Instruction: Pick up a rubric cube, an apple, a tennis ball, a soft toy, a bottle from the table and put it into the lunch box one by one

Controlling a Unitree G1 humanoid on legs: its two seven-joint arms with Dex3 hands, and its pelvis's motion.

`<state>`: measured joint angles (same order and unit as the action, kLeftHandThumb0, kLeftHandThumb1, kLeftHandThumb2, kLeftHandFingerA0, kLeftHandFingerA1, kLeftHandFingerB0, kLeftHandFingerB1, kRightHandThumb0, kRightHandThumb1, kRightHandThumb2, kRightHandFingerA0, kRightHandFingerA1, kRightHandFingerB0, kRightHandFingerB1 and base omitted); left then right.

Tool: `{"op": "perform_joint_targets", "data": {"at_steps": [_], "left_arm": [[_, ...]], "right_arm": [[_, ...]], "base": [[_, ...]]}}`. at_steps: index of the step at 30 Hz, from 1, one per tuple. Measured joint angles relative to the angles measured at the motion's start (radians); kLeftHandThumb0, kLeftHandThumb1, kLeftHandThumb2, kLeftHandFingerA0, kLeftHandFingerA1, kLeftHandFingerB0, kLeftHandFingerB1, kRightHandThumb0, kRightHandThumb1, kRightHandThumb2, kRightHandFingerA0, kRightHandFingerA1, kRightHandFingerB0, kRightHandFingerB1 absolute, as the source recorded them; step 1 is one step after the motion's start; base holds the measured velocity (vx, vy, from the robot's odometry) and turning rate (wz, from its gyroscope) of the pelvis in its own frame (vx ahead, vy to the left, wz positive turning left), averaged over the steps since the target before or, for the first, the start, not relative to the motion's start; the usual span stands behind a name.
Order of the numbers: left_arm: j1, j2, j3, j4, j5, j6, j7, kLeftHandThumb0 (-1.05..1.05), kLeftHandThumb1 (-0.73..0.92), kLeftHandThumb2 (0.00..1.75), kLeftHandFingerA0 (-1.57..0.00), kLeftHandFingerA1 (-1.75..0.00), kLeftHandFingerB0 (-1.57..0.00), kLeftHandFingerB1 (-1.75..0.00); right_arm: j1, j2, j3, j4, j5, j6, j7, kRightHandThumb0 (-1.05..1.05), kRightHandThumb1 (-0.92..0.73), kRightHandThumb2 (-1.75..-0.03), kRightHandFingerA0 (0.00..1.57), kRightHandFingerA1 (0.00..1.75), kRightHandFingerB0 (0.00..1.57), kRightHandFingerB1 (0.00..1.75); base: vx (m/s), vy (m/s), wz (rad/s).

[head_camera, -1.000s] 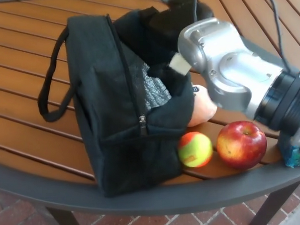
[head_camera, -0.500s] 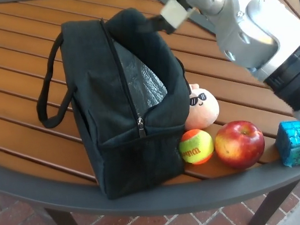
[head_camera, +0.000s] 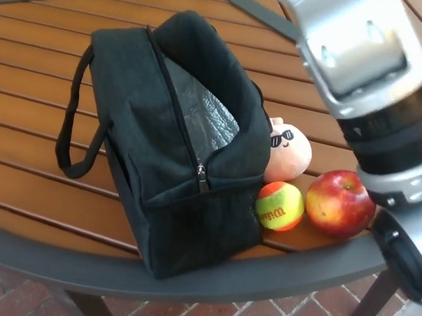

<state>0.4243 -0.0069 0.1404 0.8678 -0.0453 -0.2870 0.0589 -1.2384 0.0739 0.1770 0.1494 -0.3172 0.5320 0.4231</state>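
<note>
Your right arm (head_camera: 365, 88) fills the frame's right side, forearm angled up toward the top edge; the hand itself isn't visible, so can't tell its state. Lunch bag (head_camera: 182, 142) sits unzipped on the table (head_camera: 29, 173), w/ soft toy (head_camera: 288, 151), tennis ball (head_camera: 278, 206) & apple (head_camera: 339, 203) just beside it.

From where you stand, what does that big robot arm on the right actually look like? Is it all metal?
Only the right arm shows, not its hand. It looks mostly like silver-grey metal, in smooth rounded casings with small screw holes and a lighter rectangular panel. Below that comes a black ribbed ring, then another silver band and a rounded black joint at the picture's lower edge. No cables or markings are visible.
</note>
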Motion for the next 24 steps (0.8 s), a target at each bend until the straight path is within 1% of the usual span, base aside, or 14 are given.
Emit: {"op": "perform_joint_targets", "data": {"at_steps": [1,6,7,8,12,13,14,15,16,17,21,22,23,24], "left_arm": [[0.000,0.000,0.001,-0.001,-0.001,0.000,0.000,0.15,0.47,1.18,-1.08,-1.24,-0.93,-1.07],[0.002,-0.007,0.011,-0.013,-0.006,0.000,0.000,0.15,0.47,1.18,-1.08,-1.24,-0.93,-1.07],[0.003,-0.008,0.014,-0.015,-0.007,0.000,0.000,0.19,0.49,1.18,-1.08,-1.13,-0.96,-1.02],[0.004,-0.009,0.016,-0.017,-0.009,0.000,0.000,0.22,0.50,1.22,-1.13,-1.17,-1.02,-1.07],[0.004,-0.017,0.027,-0.026,-0.014,0.000,0.000,0.20,0.50,1.21,-1.10,-1.15,-1.00,-1.05],[0.001,-0.021,0.031,-0.026,-0.015,0.000,0.000,0.22,0.51,1.23,-1.14,-1.18,-1.03,-1.08],[0.001,-0.024,0.033,-0.027,-0.016,0.000,0.000,0.22,0.51,1.23,-1.14,-1.18,-1.03,-1.08],[0.001,-0.025,0.034,-0.027,-0.016,0.000,0.000,0.20,0.51,1.20,-1.16,-1.19,-1.01,-1.07],[0.001,-0.029,0.036,-0.028,-0.017,0.000,0.000,0.20,0.51,1.20,-1.16,-1.19,-1.01,-1.07],[0.001,-0.032,0.040,-0.030,-0.019,0.000,-0.001,0.15,0.45,1.22,-1.04,-1.34,-0.90,-1.13],[0.001,-0.041,0.056,-0.046,-0.024,0.000,-0.001,0.15,0.45,1.22,-1.04,-1.34,-0.90,-1.13],[0.001,-0.041,0.056,-0.046,-0.024,0.000,-0.001,0.19,0.52,1.18,-1.10,-1.16,-0.95,-1.03],[0.001,-0.042,0.065,-0.053,-0.029,0.000,-0.002,0.19,0.52,1.18,-1.10,-1.16,-0.95,-1.03],[0.001,-0.042,0.066,-0.054,-0.030,0.000,-0.002,0.17,0.53,1.17,-1.10,-1.14,-0.93,-1.01]], "right_arm": [[0.027,0.000,-0.036,-0.050,0.009,0.015,0.000,-0.72,-0.70,-0.61,0.00,0.33,0.14,0.27],[0.200,-0.053,-0.164,-0.256,0.030,0.080,0.020,-0.72,-0.70,-0.61,0.00,0.33,0.14,0.27],[0.233,-0.068,-0.187,-0.287,0.034,0.093,0.025,-0.76,-0.70,-0.61,0.00,0.09,0.08,0.26],[0.262,-0.081,-0.206,-0.315,0.037,0.107,0.029,-0.99,-0.63,-0.96,0.00,0.01,0.10,0.10],[0.418,-0.213,-0.274,-0.405,0.048,0.143,0.066,-0.98,-0.63,-0.95,0.00,0.00,0.09,0.10],[0.493,-0.291,-0.292,-0.418,0.046,0.143,0.084,-0.97,-0.63,-0.96,0.00,0.00,0.08,0.12],[0.530,-0.331,-0.303,-0.424,0.046,0.142,0.093,-0.97,-0.63,-0.96,0.00,0.00,0.08,0.12],[0.554,-0.355,-0.309,-0.428,0.045,0.142,0.100,-0.92,-0.59,-0.91,0.00,0.03,0.12,0.20],[0.600,-0.401,-0.318,-0.434,0.045,0.142,0.111,-0.92,-0.59,-0.91,0.00,0.03,0.12,0.20],[0.656,-0.458,-0.329,-0.442,0.044,0.140,0.127,-0.91,-0.58,-0.90,0.00,0.03,0.12,0.20],[0.830,-0.629,-0.353,-0.461,0.044,0.121,0.177,-0.91,-0.58,-0.90,0.00,0.03,0.12,0.20],[0.830,-0.629,-0.353,-0.461,0.044,0.121,0.177,-0.77,-0.58,-0.77,0.00,0.09,0.08,0.25],[0.896,-0.697,-0.357,-0.473,0.046,0.108,0.202,-0.77,-0.58,-0.77,0.00,0.09,0.08,0.25],[0.902,-0.703,-0.357,-0.474,0.047,0.105,0.205,-0.78,-0.52,-0.90,0.00,0.17,0.12,0.34]], "base": [[0.00,0.000,0.00],[0.00,0.000,0.00],[0.00,0.000,0.00],[0.00,0.000,0.00],[0.00,0.000,0.00],[0.00,0.000,0.00],[0.00,0.000,0.00],[0.00,0.000,0.00],[0.00,0.000,0.00],[0.00,0.000,0.00],[0.00,0.000,0.00],[0.00,0.000,0.00],[0.00,0.000,0.00],[0.00,0.000,0.00]]}}
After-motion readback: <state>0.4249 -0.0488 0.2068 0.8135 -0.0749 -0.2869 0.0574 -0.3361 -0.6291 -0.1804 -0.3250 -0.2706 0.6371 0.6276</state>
